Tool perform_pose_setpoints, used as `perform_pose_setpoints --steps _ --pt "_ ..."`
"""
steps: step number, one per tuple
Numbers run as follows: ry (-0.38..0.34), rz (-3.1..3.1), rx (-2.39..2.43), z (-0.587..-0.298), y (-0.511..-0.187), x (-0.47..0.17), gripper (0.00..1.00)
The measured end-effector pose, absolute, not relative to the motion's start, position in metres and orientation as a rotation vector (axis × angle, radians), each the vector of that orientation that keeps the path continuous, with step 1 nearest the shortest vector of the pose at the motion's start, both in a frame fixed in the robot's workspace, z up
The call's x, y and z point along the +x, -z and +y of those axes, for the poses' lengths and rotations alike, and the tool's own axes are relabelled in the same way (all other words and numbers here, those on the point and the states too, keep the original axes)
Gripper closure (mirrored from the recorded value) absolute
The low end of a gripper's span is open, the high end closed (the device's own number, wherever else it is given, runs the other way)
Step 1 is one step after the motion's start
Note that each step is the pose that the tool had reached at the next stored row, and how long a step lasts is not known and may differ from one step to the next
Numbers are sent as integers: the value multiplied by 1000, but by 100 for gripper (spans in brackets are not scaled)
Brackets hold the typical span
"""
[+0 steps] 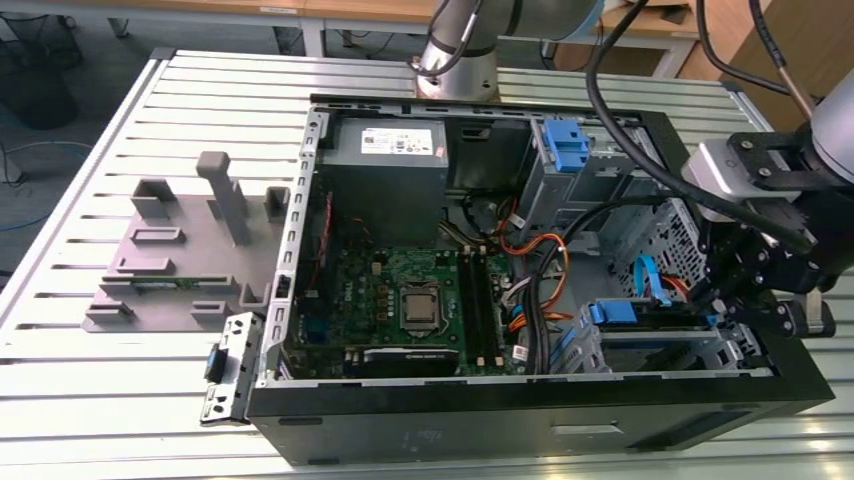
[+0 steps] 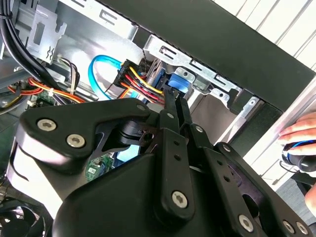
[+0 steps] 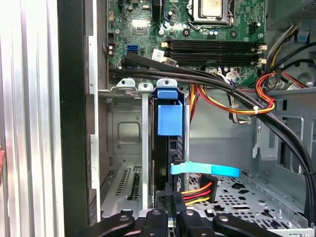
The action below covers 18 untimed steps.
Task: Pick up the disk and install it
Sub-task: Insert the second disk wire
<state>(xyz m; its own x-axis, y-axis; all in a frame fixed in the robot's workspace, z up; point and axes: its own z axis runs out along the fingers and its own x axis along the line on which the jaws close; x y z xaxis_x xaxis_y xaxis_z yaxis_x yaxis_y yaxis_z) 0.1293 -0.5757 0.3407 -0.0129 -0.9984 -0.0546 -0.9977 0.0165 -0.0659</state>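
Cables (image 3: 232,96) crowded the drive bay: stiff black bundles, orange and yellow wires, a flat blue ribbon (image 3: 205,170). Disk (image 3: 168,148), edge-on in its blue plastic carrier, sat upright in the metal cage (image 3: 121,133) of the computer case (image 1: 534,420). Gripper (image 2: 174,106), fingers together, touched the carrier's blue tab. Likely risk: snagging wires, or pushing the carrier askew so it jams.
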Motion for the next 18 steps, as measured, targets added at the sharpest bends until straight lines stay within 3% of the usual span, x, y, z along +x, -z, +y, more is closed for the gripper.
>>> perform_pose_setpoints --steps 18 --pt "13 2177 -2145 -576 -338 129 84"
